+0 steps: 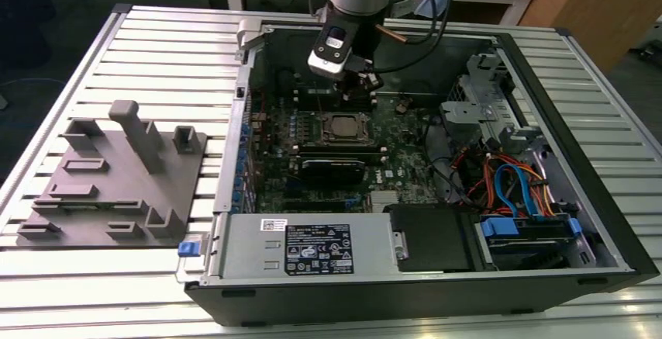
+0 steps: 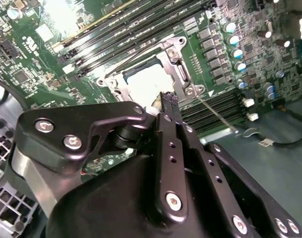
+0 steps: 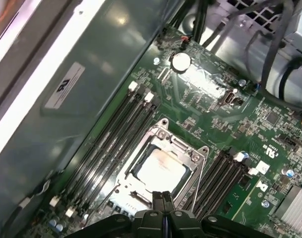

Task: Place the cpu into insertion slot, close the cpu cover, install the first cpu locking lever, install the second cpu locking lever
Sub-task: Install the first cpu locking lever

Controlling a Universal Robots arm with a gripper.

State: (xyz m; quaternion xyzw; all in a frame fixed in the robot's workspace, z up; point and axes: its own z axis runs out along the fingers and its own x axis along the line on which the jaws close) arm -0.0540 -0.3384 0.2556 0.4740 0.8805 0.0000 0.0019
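Observation:
The cpu (image 3: 158,171) lies flat in the insertion slot (image 3: 122,186) of the green motherboard, its silver top showing through the window of the cpu cover (image 3: 179,145). The cover lies down over the chip. In the second wrist view the cpu (image 2: 146,82) shines bright inside the cover (image 2: 179,67), and a thin metal locking lever (image 2: 217,116) sticks out from the socket's corner. My gripper (image 3: 163,201) hangs just above the socket's edge, fingers pressed together and shut on nothing. Its tip (image 2: 169,99) sits close to the cover's rim. From the exterior view the gripper (image 1: 362,83) hovers behind the socket (image 1: 345,128).
The open computer case (image 1: 579,160) lies on a slatted table. Long black memory slots (image 3: 116,134) flank the socket on both sides. Cables (image 1: 512,188) and drive bays fill the exterior view's right. A grey fixture block (image 1: 114,176) stands at the exterior view's left.

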